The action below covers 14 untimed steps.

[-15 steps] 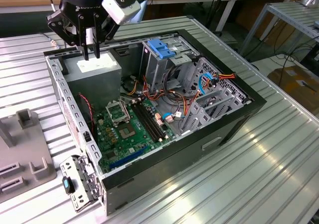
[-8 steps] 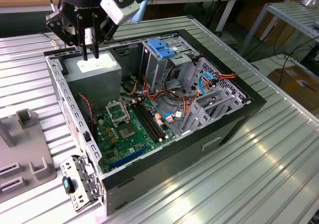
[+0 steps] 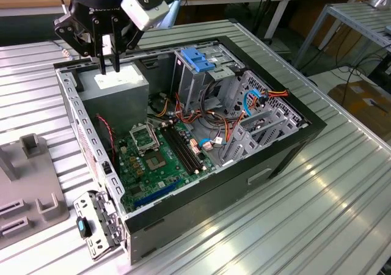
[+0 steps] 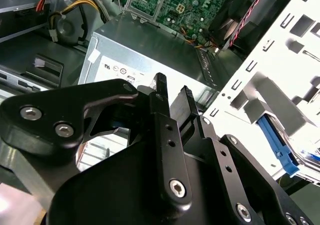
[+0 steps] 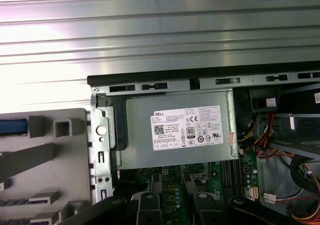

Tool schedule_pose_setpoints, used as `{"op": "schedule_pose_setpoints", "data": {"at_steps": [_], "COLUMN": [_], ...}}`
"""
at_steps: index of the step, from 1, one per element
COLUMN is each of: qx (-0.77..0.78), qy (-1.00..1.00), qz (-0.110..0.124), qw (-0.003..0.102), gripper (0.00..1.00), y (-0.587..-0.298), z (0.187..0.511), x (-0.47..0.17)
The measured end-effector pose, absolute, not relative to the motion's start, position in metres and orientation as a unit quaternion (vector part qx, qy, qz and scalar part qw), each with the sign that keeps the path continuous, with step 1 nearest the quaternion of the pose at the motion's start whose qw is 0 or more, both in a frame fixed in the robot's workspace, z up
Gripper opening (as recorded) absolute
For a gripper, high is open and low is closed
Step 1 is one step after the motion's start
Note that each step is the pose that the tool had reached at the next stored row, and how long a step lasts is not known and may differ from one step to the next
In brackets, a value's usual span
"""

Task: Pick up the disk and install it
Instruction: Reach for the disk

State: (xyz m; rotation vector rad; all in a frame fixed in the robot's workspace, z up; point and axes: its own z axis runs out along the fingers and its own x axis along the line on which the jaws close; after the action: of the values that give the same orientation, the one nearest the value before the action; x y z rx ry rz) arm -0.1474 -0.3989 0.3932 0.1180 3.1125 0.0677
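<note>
The disk (image 4: 277, 142) isn't picked up yet

Its blue rail looks parked in the grey rack (image 3: 24, 189) beside the case (image 3: 293, 140); my hand (image 3: 108, 67) hangs spread and empty over the power supply (image 3: 116, 87), so I'd say both steps are left.

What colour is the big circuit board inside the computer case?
The circuit board is green, clearest in the exterior view.

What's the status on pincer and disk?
Pincer empty, over power supply. Disk likely the blue-railed piece on fixture beside the case, not picked. Case wall between them.
</note>
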Motion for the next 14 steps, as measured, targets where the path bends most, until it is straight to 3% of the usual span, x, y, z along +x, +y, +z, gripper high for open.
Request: {"op": "schedule_pose_setpoints", "data": {"at_steps": [14], "qx": [0.038], "qy": [0.999], "qz": [0.022], "qw": [0.013], "gripper": [0.31], "y": [-0.3989], "z": [0.3932], "x": [-0.1521]}}
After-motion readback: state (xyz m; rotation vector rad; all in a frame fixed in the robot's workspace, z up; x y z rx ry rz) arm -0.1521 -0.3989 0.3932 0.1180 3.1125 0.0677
